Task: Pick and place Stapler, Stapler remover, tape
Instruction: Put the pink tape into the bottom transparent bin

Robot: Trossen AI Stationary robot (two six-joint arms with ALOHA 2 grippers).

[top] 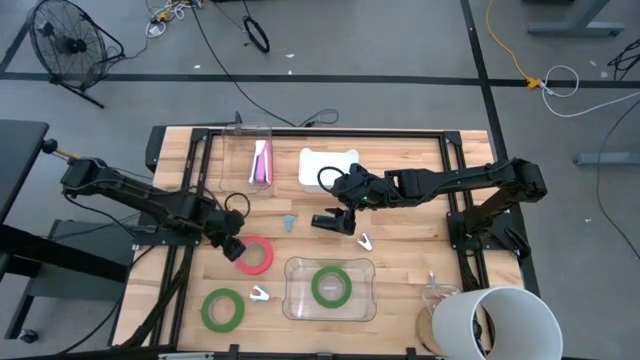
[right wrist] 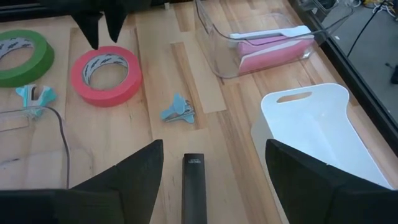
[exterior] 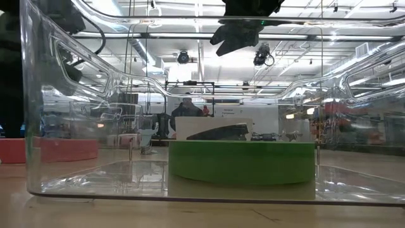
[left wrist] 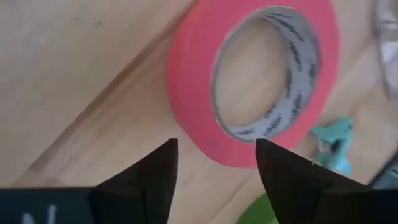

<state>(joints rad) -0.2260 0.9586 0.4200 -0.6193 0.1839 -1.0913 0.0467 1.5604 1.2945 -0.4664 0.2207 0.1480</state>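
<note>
Left hand (top: 233, 247), fingers spread and holding nothing, reaches low across the table (top: 400, 250) to the rim of the red tape (top: 256, 255). Right hand (top: 335, 222), wide and empty, hovers mid-table above the black stapler (right wrist: 193, 186). One green tape (top: 330, 286) lies in the clear bin (top: 296, 304); the other (top: 222, 309) lies near the front edge.

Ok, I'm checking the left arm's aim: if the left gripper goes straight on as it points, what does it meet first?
Probably the red tape: the open left gripper points at its near rim, which lies flat on the table. Depth is unclear.
</note>
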